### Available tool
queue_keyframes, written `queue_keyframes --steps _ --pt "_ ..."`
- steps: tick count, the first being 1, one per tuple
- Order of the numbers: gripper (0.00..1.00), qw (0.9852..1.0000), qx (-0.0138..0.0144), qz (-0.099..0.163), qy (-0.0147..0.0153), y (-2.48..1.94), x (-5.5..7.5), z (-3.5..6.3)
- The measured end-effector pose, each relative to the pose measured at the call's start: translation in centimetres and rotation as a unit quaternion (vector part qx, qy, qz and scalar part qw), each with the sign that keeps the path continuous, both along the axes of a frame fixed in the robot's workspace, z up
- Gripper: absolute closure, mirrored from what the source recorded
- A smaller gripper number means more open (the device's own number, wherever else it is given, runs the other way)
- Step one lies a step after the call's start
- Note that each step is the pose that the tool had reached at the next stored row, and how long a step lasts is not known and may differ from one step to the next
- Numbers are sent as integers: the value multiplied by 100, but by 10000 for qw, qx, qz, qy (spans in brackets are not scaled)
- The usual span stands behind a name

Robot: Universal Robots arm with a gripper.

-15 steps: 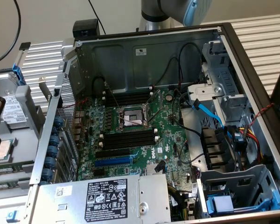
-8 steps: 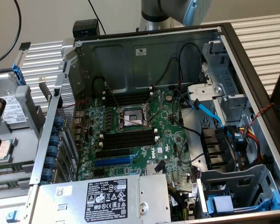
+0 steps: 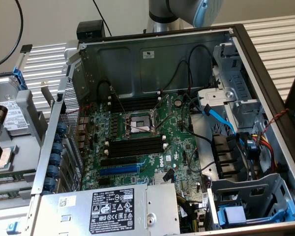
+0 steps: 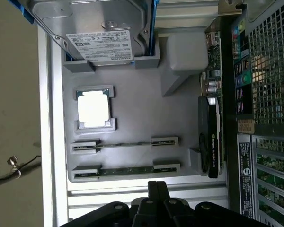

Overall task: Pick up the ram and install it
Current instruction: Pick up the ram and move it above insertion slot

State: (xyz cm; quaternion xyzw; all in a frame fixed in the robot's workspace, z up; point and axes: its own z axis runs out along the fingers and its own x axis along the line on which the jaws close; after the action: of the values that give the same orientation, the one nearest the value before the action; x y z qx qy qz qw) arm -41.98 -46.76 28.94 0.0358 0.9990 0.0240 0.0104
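Two ram sticks stand on edge in the slotted holders of a grey tray [image 4: 132, 85]: one ram stick [image 4: 125, 144] lies farther from my fingers and the other ram stick [image 4: 128, 170] sits just ahead of them. My gripper [image 4: 157, 185] hovers above the tray edge beside the nearer stick, fingers shut together with nothing between them. In the exterior view the open computer case shows the motherboard [image 3: 137, 137], with black memory slots [image 3: 135, 145] in front of the processor socket [image 3: 137, 125] and more memory slots [image 3: 135, 103] behind it.
The tray also carries a hard drive [image 4: 102, 33], a processor chip [image 4: 94, 108] and a graphics card [image 4: 210, 137] on edge next to the case's back panel [image 4: 265, 94]. Inside the case are a blue expansion slot [image 3: 119, 169], the power supply [image 3: 113, 209] and loose cables [image 3: 221, 120].
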Motion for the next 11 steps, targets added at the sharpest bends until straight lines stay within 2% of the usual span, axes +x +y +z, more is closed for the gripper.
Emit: queue_keyframes --steps 11 --pt "89 10000 0 0 0 -8 -8 -200"
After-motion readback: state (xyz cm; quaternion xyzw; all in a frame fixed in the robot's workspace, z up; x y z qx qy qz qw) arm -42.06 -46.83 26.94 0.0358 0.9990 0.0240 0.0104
